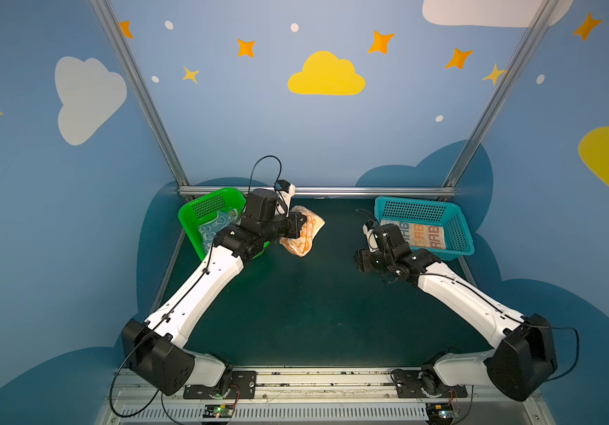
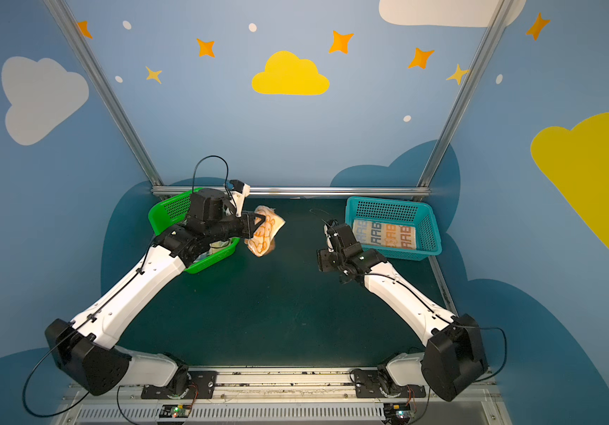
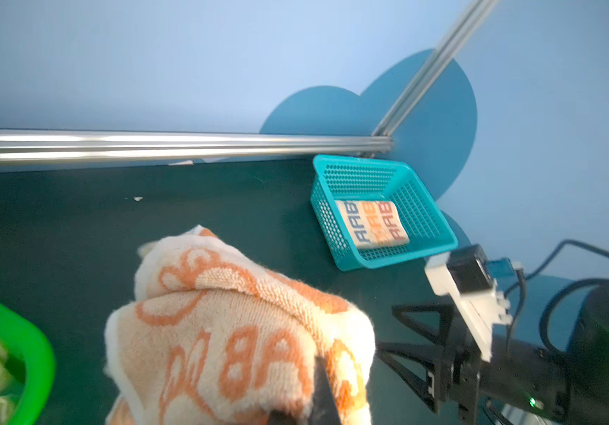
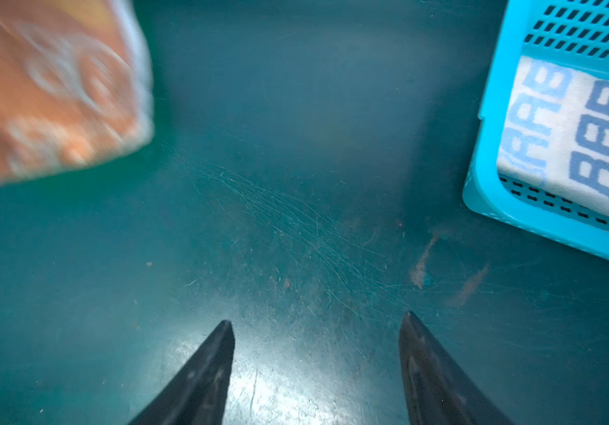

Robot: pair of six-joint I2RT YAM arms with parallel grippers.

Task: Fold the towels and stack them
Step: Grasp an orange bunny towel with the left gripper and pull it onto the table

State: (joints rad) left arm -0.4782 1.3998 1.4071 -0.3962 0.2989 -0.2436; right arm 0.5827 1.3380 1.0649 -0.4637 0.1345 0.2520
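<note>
- orange towel (image 3: 229, 331) was looped terry cloth, fuzzy, matt
- teal basket (image 3: 398, 257) and green basket (image 1: 207, 208) were perforated plastic, smooth, slight gloss
- folded towel (image 3: 373, 224) in teal basket had the same terry nap
- table mat (image 4: 295, 220) was dark green, semi-matt, finely scratched and scuffed
- frame rail (image 3: 148, 145) was bare metal, satin sheen

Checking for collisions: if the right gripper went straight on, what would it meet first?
Probably bare table mat: the right gripper aims between the orange towel and the teal basket, touching neither.
</note>
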